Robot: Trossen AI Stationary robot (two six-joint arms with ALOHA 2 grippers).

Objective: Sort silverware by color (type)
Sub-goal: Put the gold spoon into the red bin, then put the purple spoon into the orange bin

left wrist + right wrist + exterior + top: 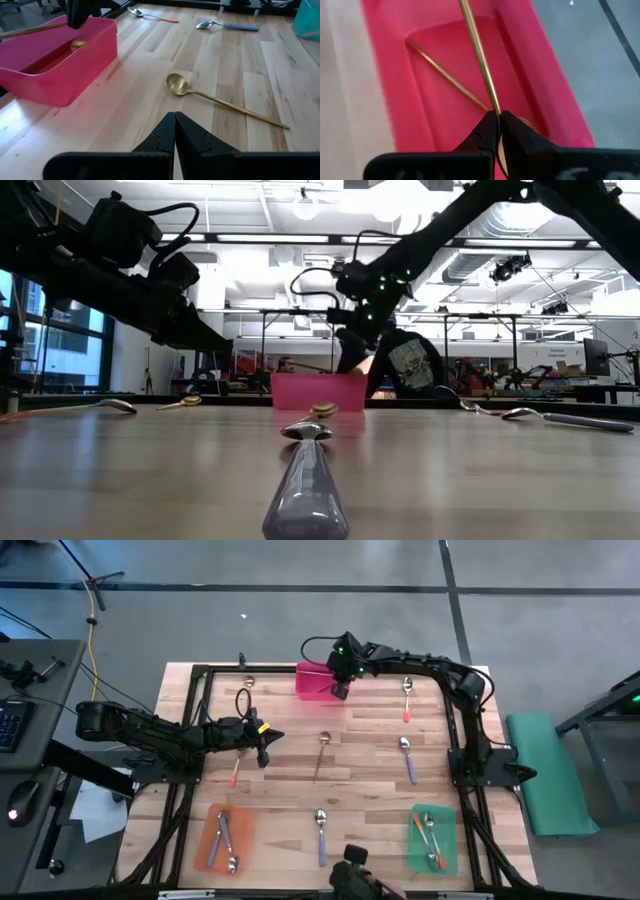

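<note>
- From above, we see the right end effector [340,690] over the pink bin [318,682] at the worktop's [360,755] far edge, while the left end effector [264,752] hovers near a gold spoon [321,753] lying mid-worktop.
- At worktop height, a purple-handled spoon [305,480] lies nearest, with the pink bin far behind.
- The left wrist shows its fingers pressed together on nothing, pointed at the gold spoon (probably its next pick).
- The right wrist shows fingers clamped on a second gold spoon's handle [479,55], held above the bin where another gold one [445,75] already lies, so we judge it ready for release.
</note>
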